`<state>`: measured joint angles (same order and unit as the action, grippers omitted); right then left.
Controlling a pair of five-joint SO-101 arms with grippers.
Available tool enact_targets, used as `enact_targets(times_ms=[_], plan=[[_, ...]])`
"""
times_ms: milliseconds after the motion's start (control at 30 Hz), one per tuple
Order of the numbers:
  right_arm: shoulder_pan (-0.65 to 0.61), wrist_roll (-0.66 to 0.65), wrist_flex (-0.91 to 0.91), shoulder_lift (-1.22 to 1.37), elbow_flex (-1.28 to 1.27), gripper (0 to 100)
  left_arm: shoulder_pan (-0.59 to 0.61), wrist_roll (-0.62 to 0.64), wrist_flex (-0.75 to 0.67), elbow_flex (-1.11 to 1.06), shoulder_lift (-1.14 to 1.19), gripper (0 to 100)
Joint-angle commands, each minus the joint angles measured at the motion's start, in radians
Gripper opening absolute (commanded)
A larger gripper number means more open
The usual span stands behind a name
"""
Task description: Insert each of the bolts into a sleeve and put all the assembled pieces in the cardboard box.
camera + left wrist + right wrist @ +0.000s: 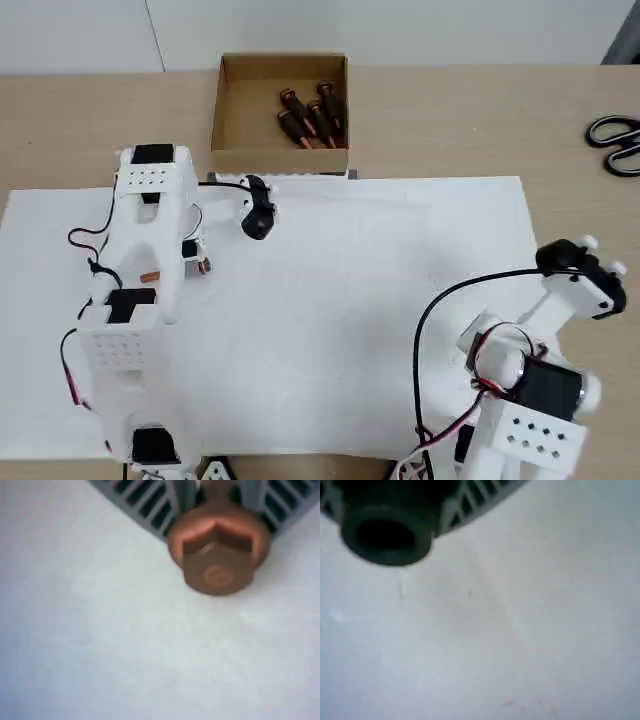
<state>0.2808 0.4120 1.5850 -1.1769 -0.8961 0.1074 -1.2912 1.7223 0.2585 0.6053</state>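
Most of each gripper is cut off in its own wrist view, where little beyond grey ribbed jaw faces reaches into frame. From above, the white sheet (pixel 350 300) covers much of the table (pixel 450 120). The left arm (pixel 150 220) stretches forward over the sheet's near-left part, and the right arm (pixel 530 390) sits folded back at the sheet's right edge. Each arm's own body covers its jaws from overhead. The high view supplies the surroundings. The cardboard box (pixel 280 110) stands beyond the left arm's front end and slightly to its right. Four assembled pieces (pixel 312 118) lie in the box's right half. The scissors (pixel 615 140) lie well beyond the right arm, partly cut by the frame edge. Close up, the left gripper (pixel 215 500) is clamped on a copper bolt (pixel 217 555), whose hex head pokes out past the jaws just above the sheet. The right gripper (pixel 390 500) grips a black sleeve (pixel 385 537), its open bore facing the camera. How far either part's hidden end runs between the jaws cannot be told.
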Motion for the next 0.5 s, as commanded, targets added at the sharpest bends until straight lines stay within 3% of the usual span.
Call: enact_targets(times_ms=[0, 133, 300, 467], plan=[[0.008, 0.008, -0.019, -0.001, 0.003, 0.3, -0.005, -0.049, 0.029, -0.025, 0.000, 1], [0.007, 0.008, -0.018, -0.002, 0.006, 0.3, -0.006, -0.003, 0.031, -0.004, -0.028, 1], [0.004, 0.002, -0.008, -0.004, 0.069, 0.3, -0.009, 0.129, 0.031, 0.005, -0.235, 1], [-0.111, -0.055, 0.019, -0.002, 0.245, 0.3, -0.020, 0.264, 0.031, -0.038, -0.499, 1]])
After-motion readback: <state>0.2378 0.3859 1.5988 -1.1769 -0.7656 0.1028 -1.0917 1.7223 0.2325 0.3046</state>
